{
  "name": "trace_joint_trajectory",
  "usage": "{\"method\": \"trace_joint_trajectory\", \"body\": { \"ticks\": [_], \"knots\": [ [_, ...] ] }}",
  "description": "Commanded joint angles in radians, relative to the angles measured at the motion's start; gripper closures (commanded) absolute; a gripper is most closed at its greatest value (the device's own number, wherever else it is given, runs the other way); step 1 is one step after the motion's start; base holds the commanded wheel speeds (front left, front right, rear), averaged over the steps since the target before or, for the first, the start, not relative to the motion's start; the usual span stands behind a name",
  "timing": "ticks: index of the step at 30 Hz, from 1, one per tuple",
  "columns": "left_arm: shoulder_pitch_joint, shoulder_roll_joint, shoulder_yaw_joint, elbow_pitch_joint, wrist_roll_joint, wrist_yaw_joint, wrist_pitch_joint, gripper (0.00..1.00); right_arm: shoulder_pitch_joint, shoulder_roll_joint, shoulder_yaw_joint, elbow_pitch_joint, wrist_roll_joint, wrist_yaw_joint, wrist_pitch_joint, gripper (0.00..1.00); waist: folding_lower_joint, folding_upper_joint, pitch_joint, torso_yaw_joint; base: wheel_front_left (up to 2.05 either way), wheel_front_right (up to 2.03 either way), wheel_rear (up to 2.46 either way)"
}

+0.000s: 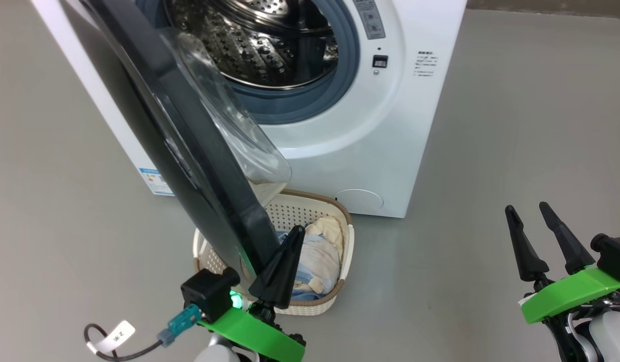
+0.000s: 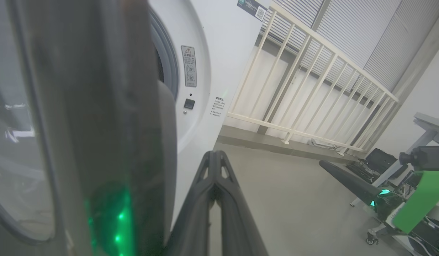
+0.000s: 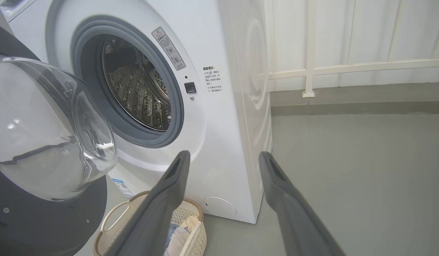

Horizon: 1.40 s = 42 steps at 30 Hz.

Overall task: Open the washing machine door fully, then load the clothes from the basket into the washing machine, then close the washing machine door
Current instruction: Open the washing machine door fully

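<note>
The washing machine door (image 1: 179,141) is only partly open. It stands edge-on toward me, and its rim runs from upper left down over the basket (image 1: 342,211). My left gripper (image 1: 296,232), fingers pressed together and holding nothing, is just to the right of this rim, on the inner side. So the push should go to the left (this is my judgement). The right gripper (image 1: 527,208), fingers apart, is well to the right. The left wrist view shows rim and fingers very near, but I cannot tell if they touch. The right wrist view shows the drum (image 3: 137,92) free and the clothes (image 3: 178,240) in the basket.
</note>
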Motion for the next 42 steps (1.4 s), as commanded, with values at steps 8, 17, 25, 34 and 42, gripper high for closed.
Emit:
{"method": "trace_joint_trajectory", "body": {
  "ticks": [8,17,25,34,42],
  "knots": [
    [-0.002,0.042,0.091,-0.012,0.003,0.028,-0.007,1.00,-0.023,-0.023,0.007,-0.027,-0.015,0.006,-0.012,0.00,0.0000,0.0000,0.000,0.035,0.00,0.00,0.00],
    [0.031,0.042,0.109,-0.023,0.017,0.034,-0.007,1.00,-0.015,-0.017,0.005,-0.027,-0.015,0.006,-0.012,0.00,0.0000,0.0000,-0.007,0.068,0.00,0.00,0.00],
    [0.076,0.045,0.135,-0.036,0.044,0.044,-0.007,1.00,-0.005,-0.014,0.000,-0.028,-0.015,0.006,-0.012,0.00,0.0000,0.0000,-0.014,0.106,0.00,0.00,0.00],
    [0.116,0.068,0.172,-0.062,0.050,0.064,-0.007,1.00,0.002,-0.012,0.002,-0.029,-0.016,0.006,-0.012,0.00,0.0000,0.0000,-0.026,0.149,0.00,0.00,0.00],
    [0.132,0.090,0.207,-0.085,0.046,0.089,-0.007,1.00,0.006,-0.014,0.003,-0.029,-0.016,0.006,-0.012,0.00,0.0000,0.0000,-0.028,0.175,0.00,0.00,0.00]
  ]
}}
